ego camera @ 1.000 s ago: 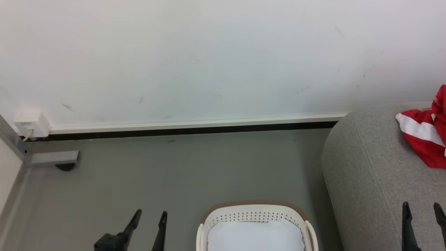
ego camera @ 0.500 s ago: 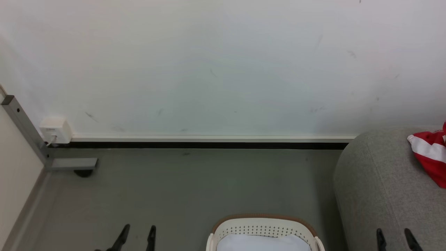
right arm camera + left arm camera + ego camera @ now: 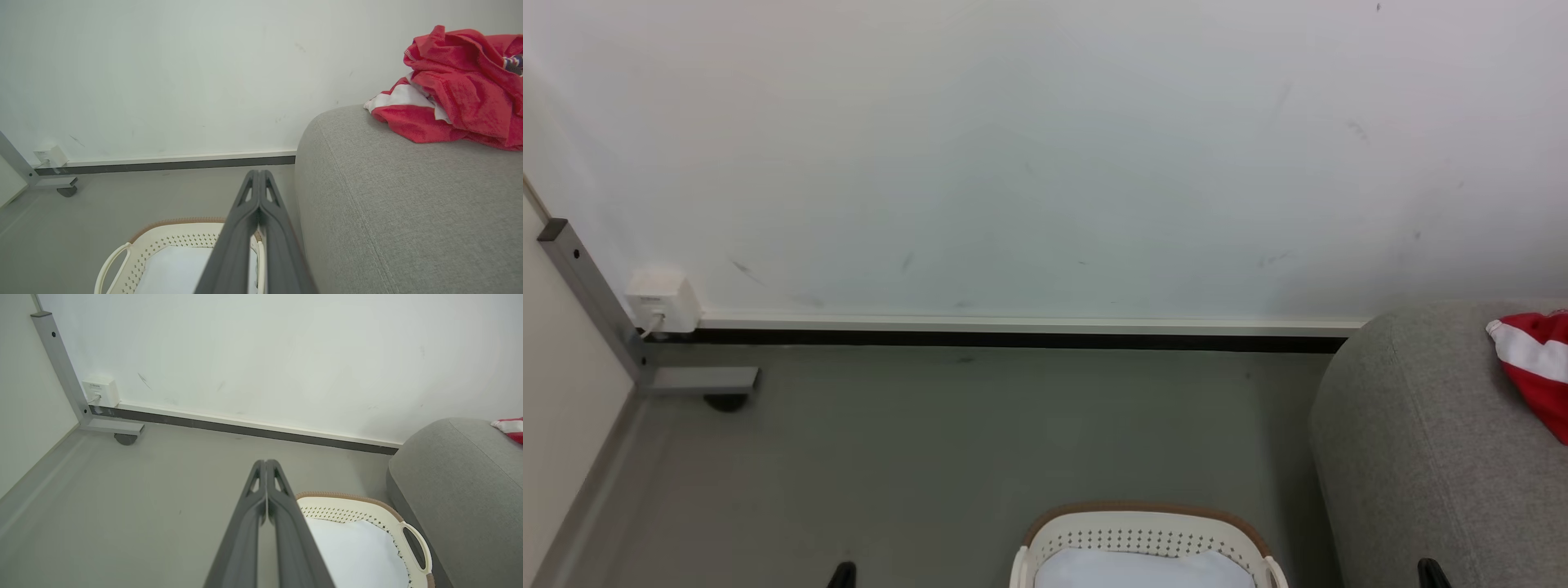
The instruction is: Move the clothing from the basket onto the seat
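Red clothing (image 3: 453, 90) lies crumpled on the seat (image 3: 408, 196), far right, by the wall. Basket (image 3: 171, 241) stands on the floor just left of the seat, white cloth (image 3: 175, 269) inside. Left claw (image 3: 266, 465) and right claw (image 3: 258, 175) both fully closed, holding nothing.

The left hand (image 3: 266, 462) and the right hand (image 3: 258, 172) have both closed — fingers now pressed together — and dropped to the head view's bottom edge.
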Robot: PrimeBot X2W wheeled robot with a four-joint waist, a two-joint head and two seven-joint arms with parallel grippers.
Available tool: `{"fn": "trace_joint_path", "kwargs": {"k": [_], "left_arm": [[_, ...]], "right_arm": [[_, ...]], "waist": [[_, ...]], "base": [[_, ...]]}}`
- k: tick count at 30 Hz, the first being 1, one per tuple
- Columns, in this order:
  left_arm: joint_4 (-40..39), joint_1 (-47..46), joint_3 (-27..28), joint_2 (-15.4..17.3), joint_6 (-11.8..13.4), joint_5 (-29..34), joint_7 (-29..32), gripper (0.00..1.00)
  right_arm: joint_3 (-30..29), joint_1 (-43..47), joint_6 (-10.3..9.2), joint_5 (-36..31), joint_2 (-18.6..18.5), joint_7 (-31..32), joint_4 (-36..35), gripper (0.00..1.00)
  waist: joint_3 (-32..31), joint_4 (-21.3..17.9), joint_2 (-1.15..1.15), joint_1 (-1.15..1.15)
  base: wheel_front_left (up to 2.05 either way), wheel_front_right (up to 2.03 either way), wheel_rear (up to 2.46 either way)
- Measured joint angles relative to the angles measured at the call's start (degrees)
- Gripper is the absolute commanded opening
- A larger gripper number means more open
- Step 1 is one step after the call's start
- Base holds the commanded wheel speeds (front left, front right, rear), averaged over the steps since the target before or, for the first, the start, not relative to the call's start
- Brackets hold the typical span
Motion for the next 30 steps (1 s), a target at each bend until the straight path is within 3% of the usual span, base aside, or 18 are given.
{"fn": "trace_joint_path", "kwargs": {"k": [30], "left_arm": [[-1.5,-3.5,4.7,-1.0,-1.9,-28.5,7.1,0.0]], "right_arm": [[-0.6,-4.3,0.0,29.5,-0.1,7.1,-0.9,0.0]], "waist": [[1.0,-0.9,0.0,0.01]], "base": [[0.0,0.0,0.0]]}}
